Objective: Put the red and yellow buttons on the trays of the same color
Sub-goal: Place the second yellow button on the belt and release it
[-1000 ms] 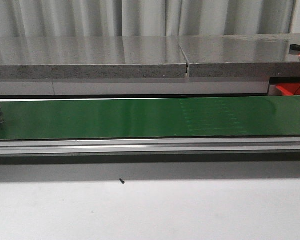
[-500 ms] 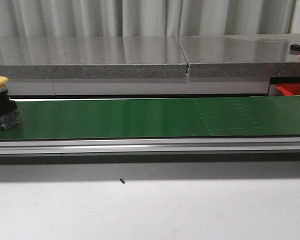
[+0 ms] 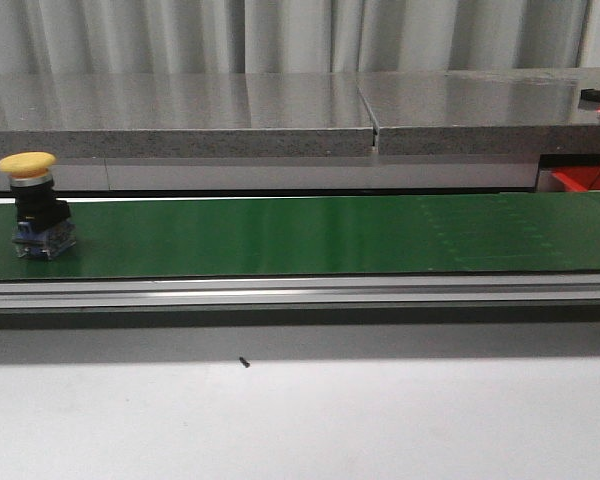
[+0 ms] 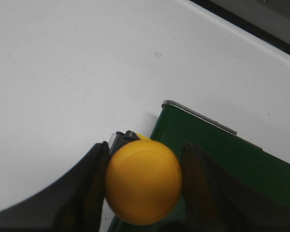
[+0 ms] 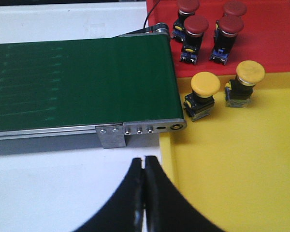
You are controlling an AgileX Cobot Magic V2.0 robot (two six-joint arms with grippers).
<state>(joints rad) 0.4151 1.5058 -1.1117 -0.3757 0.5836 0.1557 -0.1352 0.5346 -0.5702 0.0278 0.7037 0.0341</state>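
The yellow button [image 3: 35, 205] has advanced along the belt [image 3: 300, 235]; right end effector [image 5: 144, 193] pressed together, empty.

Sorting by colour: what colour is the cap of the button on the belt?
Yellow cap on a black body; clearest in the front view.

Front camera faces low across the conveyor belt [image 3: 300, 235]; both wrist cameras look down, apparently over opposite ends.
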